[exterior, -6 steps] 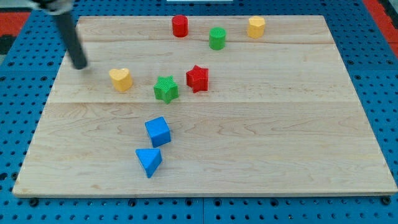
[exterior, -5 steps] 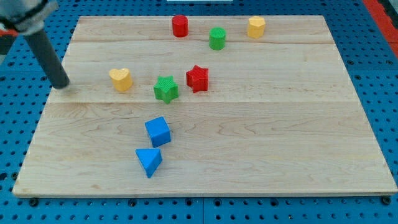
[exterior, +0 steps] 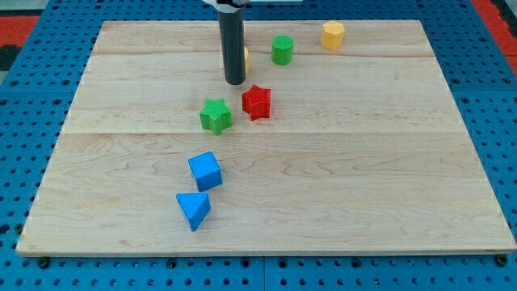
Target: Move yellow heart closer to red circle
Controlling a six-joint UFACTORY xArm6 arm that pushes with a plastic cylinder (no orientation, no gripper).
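Down near the view's bottom of the worktop (exterior: 404, 202), a blue triangle (exterior: 194, 210), then a blue cube (exterior: 205, 170), then a green star (exterior: 216, 115) and a red star (exterior: 257, 102) side by side. Just above the stars, my tip (exterior: 234, 82): no fingers at all, only a bare rod holding nothing, with a thin bit of yellow, likely the yellow heart (exterior: 245, 58), peeking out just up and to the right, mostly hidden behind the rod. No red circle to be seen, maybe hidden behind the rod too, so hard to tell which way to push; farther up, a green cylinder (exterior: 282, 50) and a yellow block (exterior: 332, 34).
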